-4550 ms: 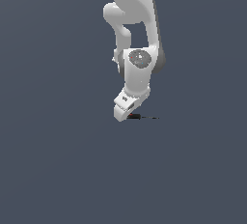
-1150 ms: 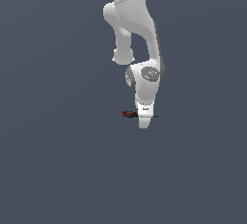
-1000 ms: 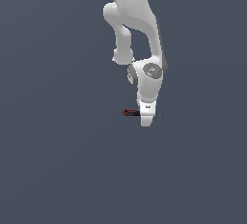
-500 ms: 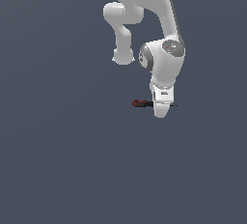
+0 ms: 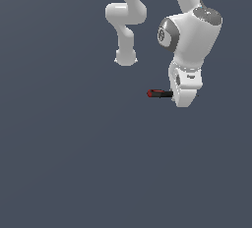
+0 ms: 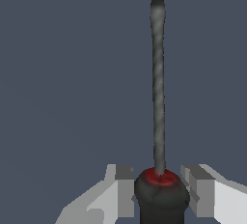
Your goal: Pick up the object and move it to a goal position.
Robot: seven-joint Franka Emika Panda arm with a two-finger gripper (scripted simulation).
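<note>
Toward the exterior view's right, above the middle of the plain grey bench, the screwdriver sticks out level from the gripper, its red-and-black handle end pointing to that view's left. No edge or corner of the bench shows in either picture, so its place on the bench cannot be fixed more closely than that. Whether the tool is clear of the surface is hard to tell from the exterior view, since no shadow shows beneath it.

In the wrist view the handle sits between the two white fingers, which are drawn in narrow and appear to press it from both sides, while the thin dark shaft runs straight up the picture.

The arm stands bent above, the hand pointing down.

The step in hand looks like carrying the tool to the goal, and no goal marker is visible. To do it well, the fingers should keep steady pressure on the handle, because the hold is near one end and the long shaft could swing or pivot. A smooth, level move without sudden wrist turns would likely keep the tool from slipping or tilting in the hold.
</note>
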